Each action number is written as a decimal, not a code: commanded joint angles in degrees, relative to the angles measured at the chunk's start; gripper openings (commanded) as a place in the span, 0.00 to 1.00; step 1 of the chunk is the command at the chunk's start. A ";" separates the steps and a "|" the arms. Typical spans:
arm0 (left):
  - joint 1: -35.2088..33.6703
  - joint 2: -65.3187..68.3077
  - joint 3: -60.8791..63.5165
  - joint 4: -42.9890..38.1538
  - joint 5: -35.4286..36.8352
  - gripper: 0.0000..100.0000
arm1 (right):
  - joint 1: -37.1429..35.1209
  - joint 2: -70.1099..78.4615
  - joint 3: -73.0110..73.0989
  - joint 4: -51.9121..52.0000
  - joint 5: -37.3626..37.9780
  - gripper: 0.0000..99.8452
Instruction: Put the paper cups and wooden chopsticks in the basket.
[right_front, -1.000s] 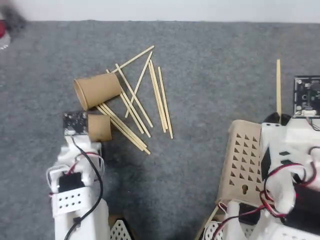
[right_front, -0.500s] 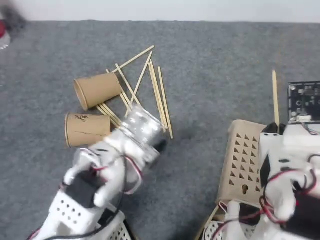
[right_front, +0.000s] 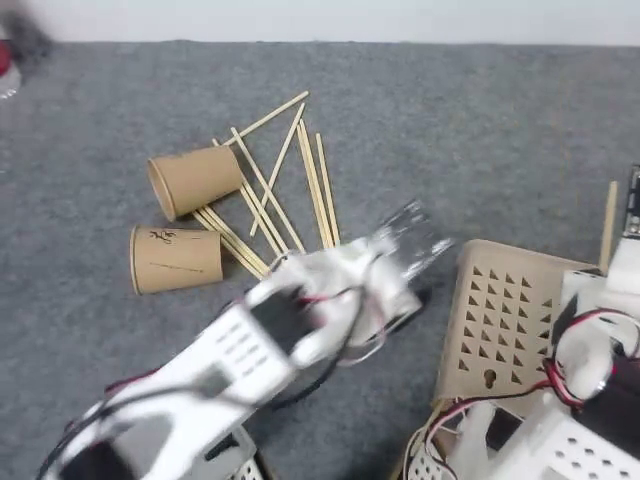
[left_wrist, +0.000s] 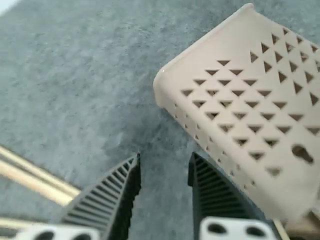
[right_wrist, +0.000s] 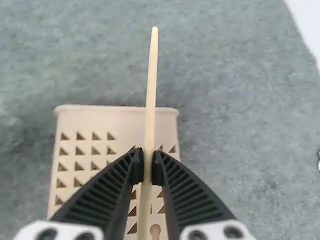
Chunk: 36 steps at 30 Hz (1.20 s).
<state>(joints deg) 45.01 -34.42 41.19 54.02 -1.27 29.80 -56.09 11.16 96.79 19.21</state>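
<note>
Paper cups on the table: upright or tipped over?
Tipped over. The upper cup and lower cup both lie on their sides, mouths facing left.

Light: bright and even, falling from overhead.
Shadows: soft-edged; a dark patch on the grey mat (right_front: 450, 130) under the left gripper (left_wrist: 162, 165), a fainter one along the basket (left_wrist: 250, 95) wall.

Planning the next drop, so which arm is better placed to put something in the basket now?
Probably right: the right gripper is shut on a chopstick at the basket, while the left gripper is open and holds nothing.
</note>
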 joint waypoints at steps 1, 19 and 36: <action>0.62 18.20 -16.75 -1.67 -1.93 0.16 | 2.77 0.22 -0.35 -2.95 0.18 0.01; 2.46 55.56 -47.34 -3.87 -4.40 0.16 | 5.93 0.66 0.97 -8.75 -2.73 0.01; -8.18 89.23 -93.32 3.96 -4.04 0.16 | 5.76 0.31 2.29 -8.84 -2.55 0.01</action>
<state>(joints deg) 39.74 49.45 -37.32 52.70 -5.14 34.90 -55.03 13.36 89.23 17.01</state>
